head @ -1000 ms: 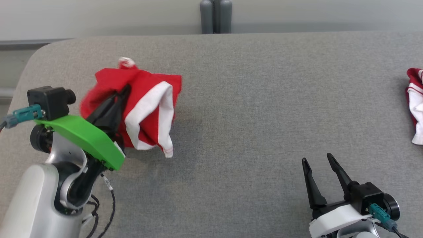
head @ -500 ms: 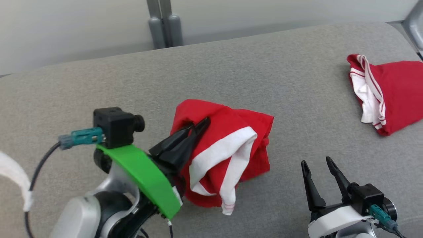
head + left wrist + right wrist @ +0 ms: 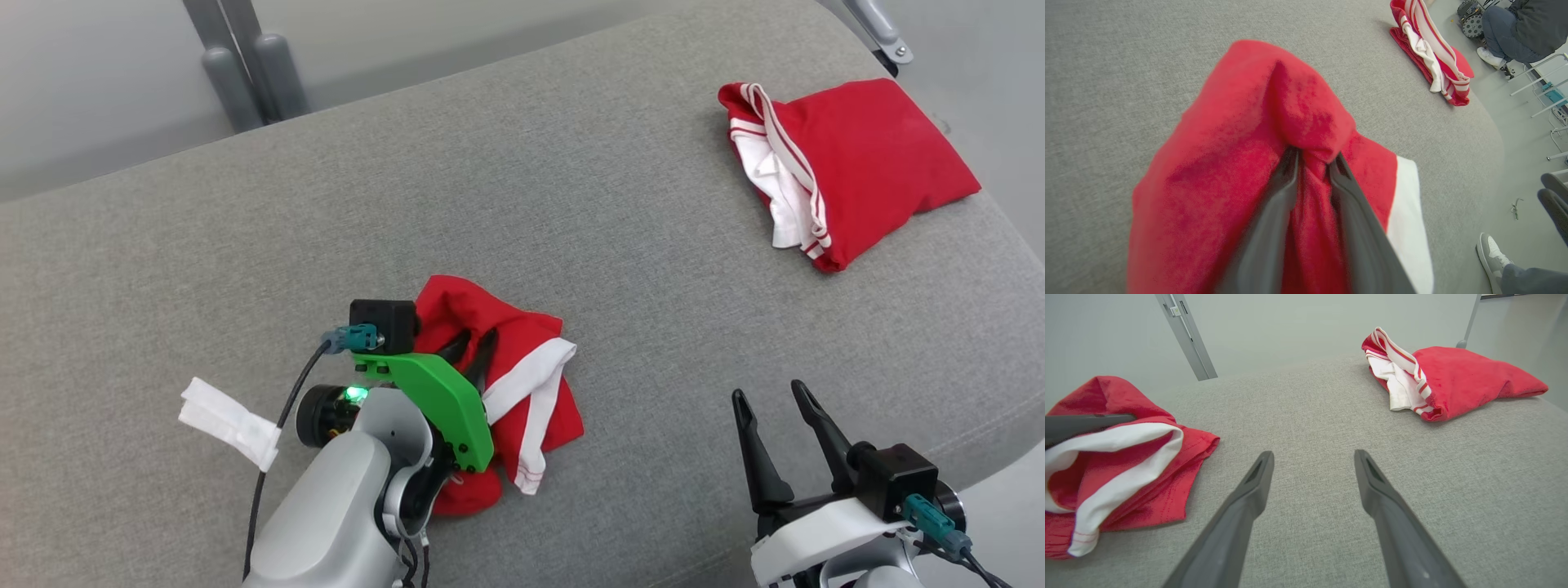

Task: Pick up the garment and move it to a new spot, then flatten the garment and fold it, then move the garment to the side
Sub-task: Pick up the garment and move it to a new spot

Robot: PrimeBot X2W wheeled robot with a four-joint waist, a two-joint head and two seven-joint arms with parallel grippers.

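The garment (image 3: pixel 531 384), red with white bands, lies crumpled on the grey padded table (image 3: pixel 571 204), near its front edge and left of centre. My left gripper (image 3: pixel 473 347) is down on it, jaws a little apart. In the left wrist view a raised fold of the garment (image 3: pixel 1229 163) still sits between the fingertips of the left gripper (image 3: pixel 1312 157). My right gripper (image 3: pixel 767 396) hangs open and empty over bare table at the lower right. The right wrist view shows the right gripper (image 3: pixel 1312 455) with the garment (image 3: pixel 1126 457) to its left.
A second red and white garment (image 3: pixel 857 155) lies folded at the table's far right corner. A white tag (image 3: pixel 229 420) hangs on my left arm's cable. A person's shoe (image 3: pixel 1492 253) is on the floor beyond the table's rounded right edge.
The head camera has swung, shifting the whole picture. The garment came down from hanging in my left gripper onto the table, and the left jaws have parted slightly. The right gripper is unchanged.
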